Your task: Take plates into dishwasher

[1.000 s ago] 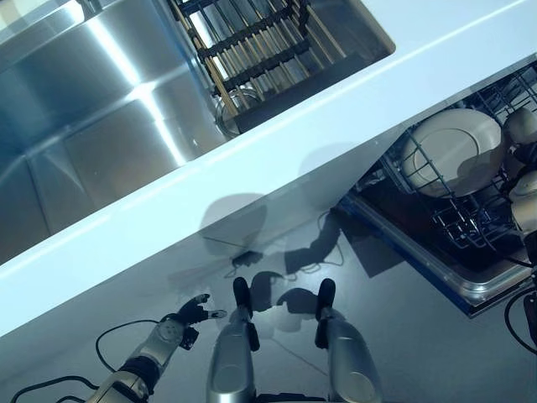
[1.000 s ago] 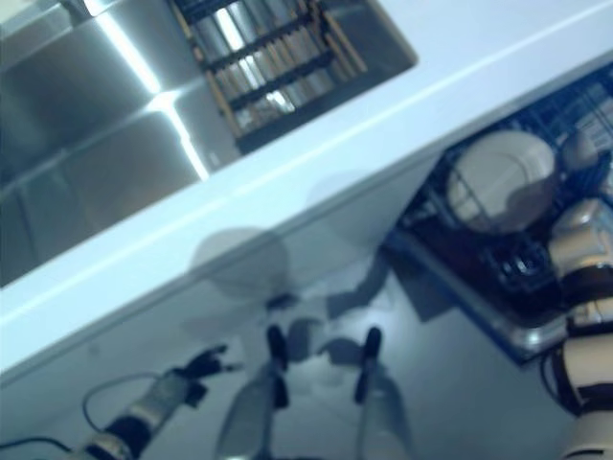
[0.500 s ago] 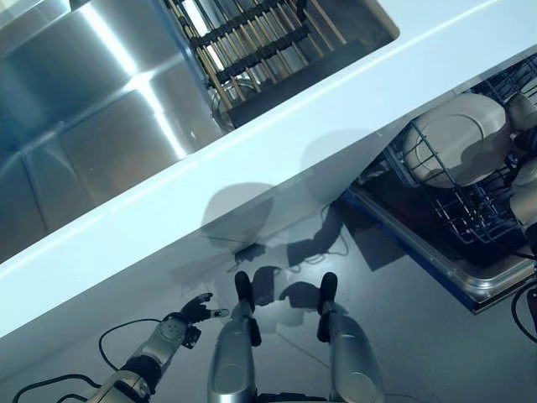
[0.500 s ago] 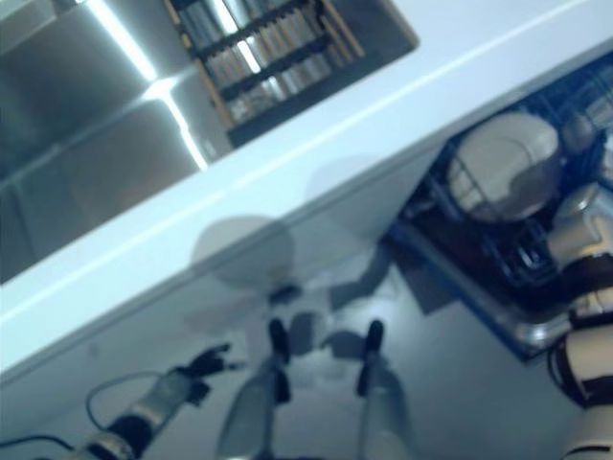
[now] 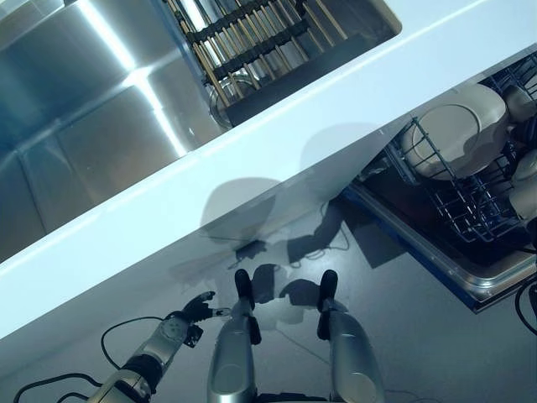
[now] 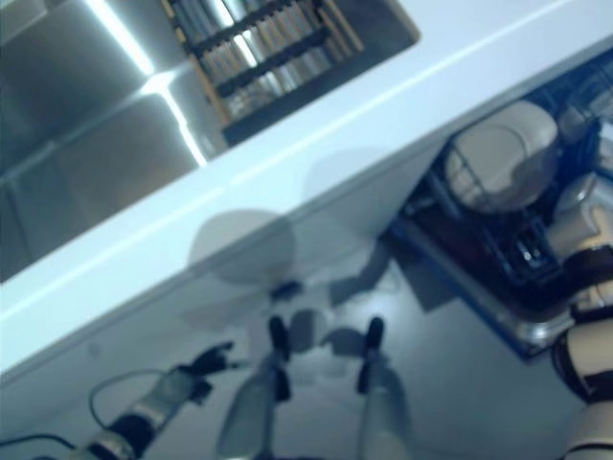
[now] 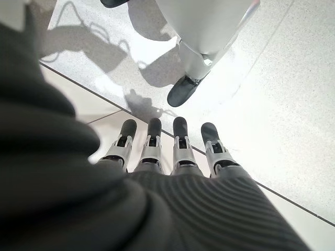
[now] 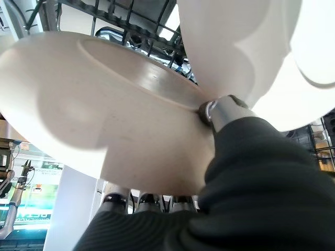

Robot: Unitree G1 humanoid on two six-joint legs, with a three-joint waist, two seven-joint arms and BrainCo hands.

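A cream plate (image 5: 453,130) stands tilted in the wire rack (image 5: 474,206) of the open dishwasher at the right. In the right wrist view that plate (image 8: 104,104) fills the frame, and my right hand (image 8: 222,109) is shut on it, thumb on its face and fingers (image 8: 152,201) under its rim. A second white dish (image 8: 293,63) stands close beside it. My left hand (image 5: 191,312) hangs low at the lower left, far from the dishwasher, with fingers (image 7: 178,151) straight, open and holding nothing.
A white counter (image 5: 277,143) crosses the view, above the pulled-out dishwasher rack. A steel sink (image 5: 92,126) lies beyond it, holding a wooden-framed dish rack (image 5: 252,42). The dishwasher's lower edge (image 5: 436,269) juts out over the grey floor.
The whole view has shifted slightly, so the camera moved. My right hand stays on the cream plate at the rack. The left hand hangs as before.
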